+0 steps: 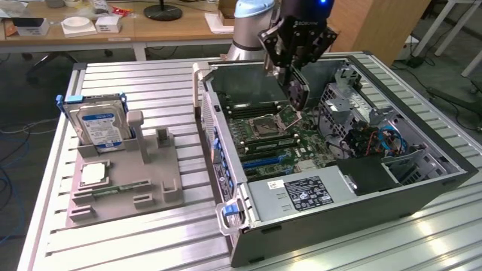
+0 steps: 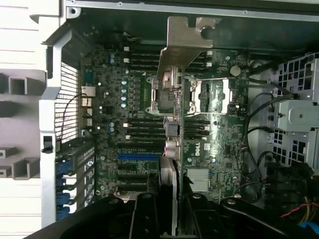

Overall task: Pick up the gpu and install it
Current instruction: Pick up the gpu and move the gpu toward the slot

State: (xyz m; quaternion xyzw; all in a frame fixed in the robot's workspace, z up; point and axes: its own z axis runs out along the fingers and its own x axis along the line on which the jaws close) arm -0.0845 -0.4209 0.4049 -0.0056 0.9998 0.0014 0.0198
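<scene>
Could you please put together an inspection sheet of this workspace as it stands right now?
Surface: ribbed metal table carrying a grey fixture and the open computer case.
Job's things: gpu held on edge above the motherboard, not yet seated.
Clutter: hard drive, processor chip and RAM stick on the fixture.
Grippers: gripper shut on the gpu.
Cables: blue and red leads inside the case.
Surroundings: wooden desk with boxes behind the table; loose cables on the floor.
</scene>
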